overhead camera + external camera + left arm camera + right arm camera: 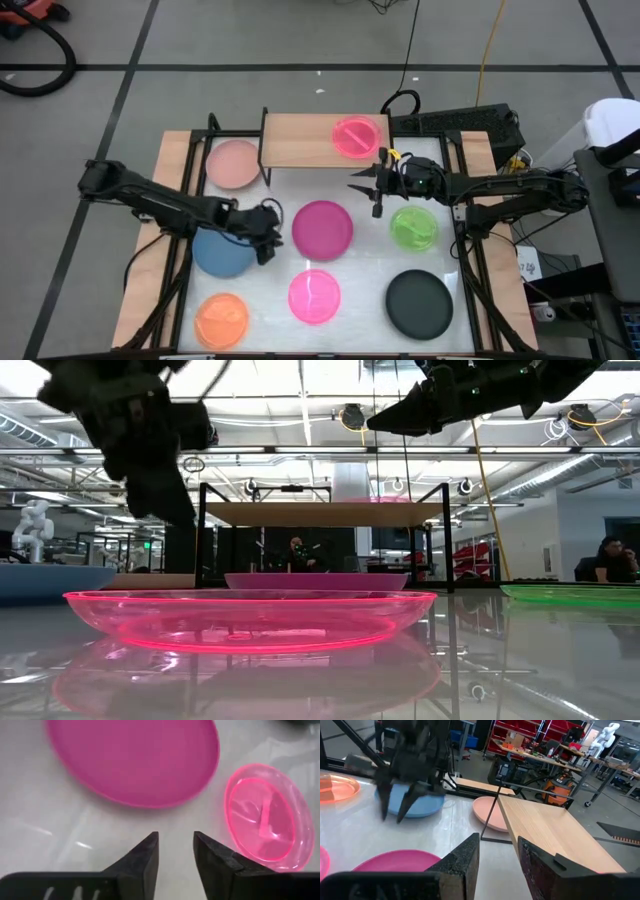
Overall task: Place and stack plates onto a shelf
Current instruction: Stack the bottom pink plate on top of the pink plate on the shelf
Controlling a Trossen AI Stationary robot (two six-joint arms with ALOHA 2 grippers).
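Looking overhead, a neon pink plate (356, 134) is sitting on the shelf (300, 140); wrist views are showing left gripper (175, 851) and right gripper (498, 854) narrowly parted, empty.

Open left claw (176, 851) empty, magenta plate (134, 757), neon pink plate (269, 817)

Left arm reaches in from its side, elbow bent, left gripper (268, 240) low over the table, fingers (142, 857) parted, nothing between them. Right arm stretched across, right gripper (366, 187) raised, fingers (465, 857) parted, empty.
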